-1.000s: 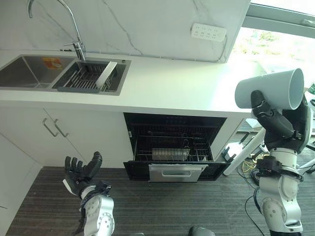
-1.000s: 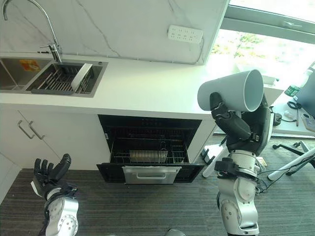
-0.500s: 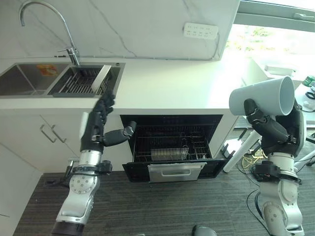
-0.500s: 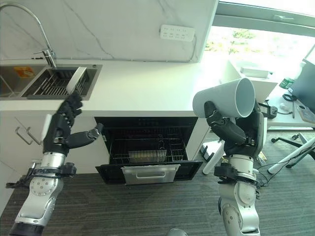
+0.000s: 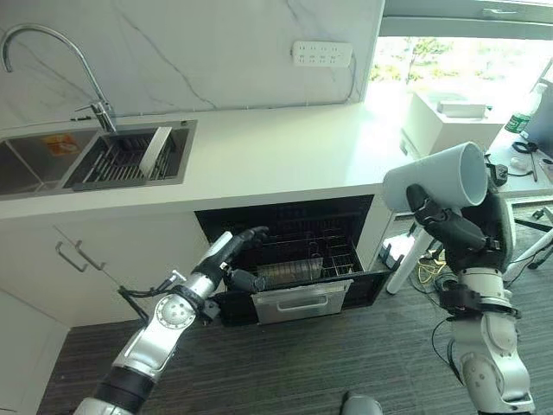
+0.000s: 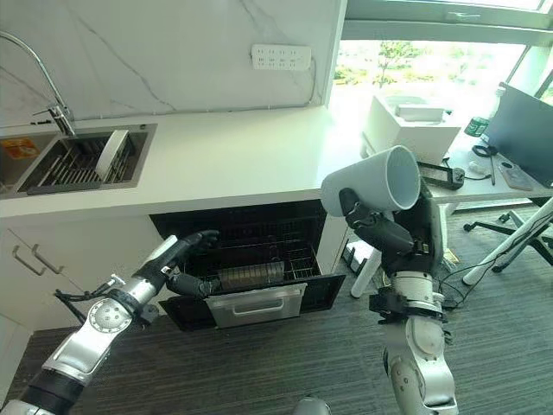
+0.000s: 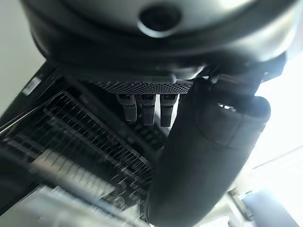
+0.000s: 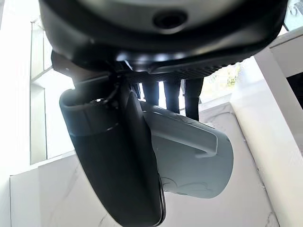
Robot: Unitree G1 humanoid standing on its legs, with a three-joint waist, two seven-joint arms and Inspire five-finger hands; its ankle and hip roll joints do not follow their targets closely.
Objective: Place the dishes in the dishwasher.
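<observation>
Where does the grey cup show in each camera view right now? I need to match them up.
Left eye view: cup at right, held in the right hand.
Right eye view: cup right of centre, above the same hand.
Right wrist view: cup past the fingers.
Shared landmark: the open dishwasher, lower left of the cup.

Marble wall, white countertop, sink, bright window
</observation>
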